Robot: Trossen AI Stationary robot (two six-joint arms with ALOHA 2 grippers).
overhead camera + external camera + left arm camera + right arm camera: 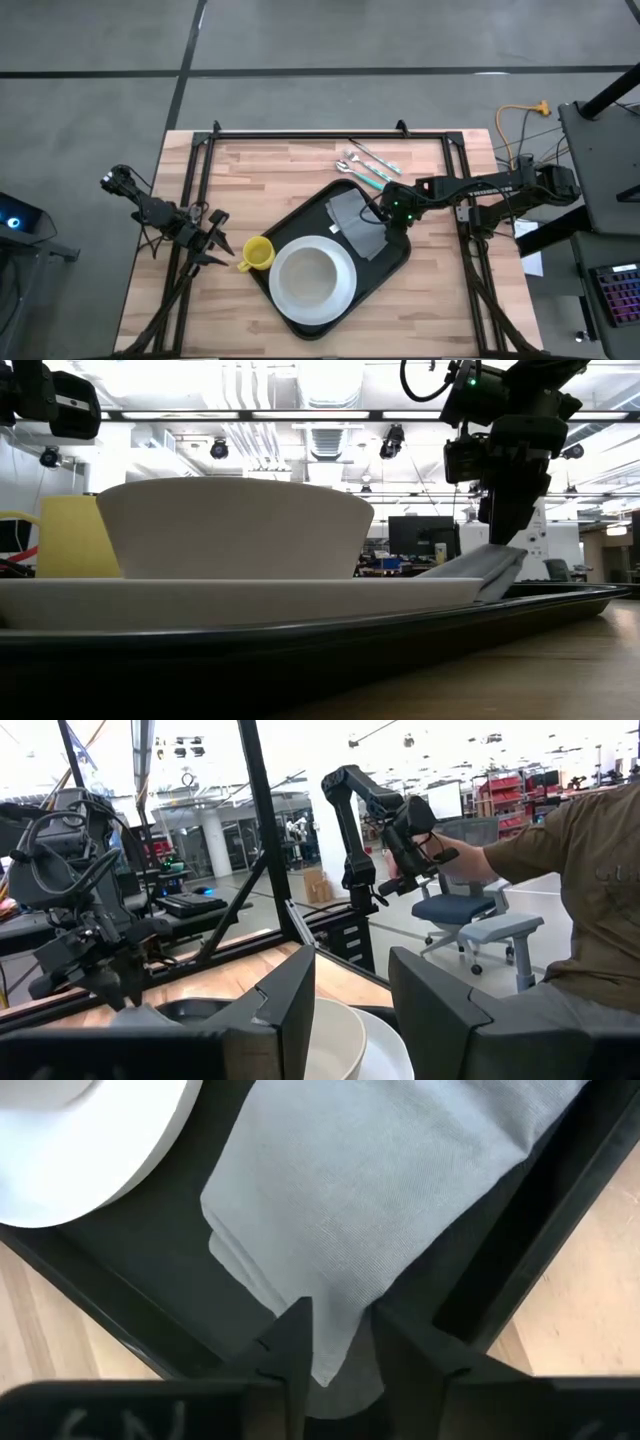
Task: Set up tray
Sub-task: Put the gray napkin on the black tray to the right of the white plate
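Lying diagonally near the middle of the wooden surface (300,165), the black tray (300,215) serves as the landmark for everything else. A white plate (285,297) sits in the tray's near half with a white bowl (308,274) on it, and a grey napkin (352,215) lies in the tray's far half, beside the plate. The right gripper (393,232) reaches down at the tray's right rim, its jaws parted around a corner of the napkin, which is lifted off the tray floor at that edge. A yellow cup (256,254) rests on the tray's left corner. Cutlery (365,165) lies on the surface just beyond the tray's far corner. The left gripper (215,240) waits to the left of the tray, near the cup, its jaws spread.
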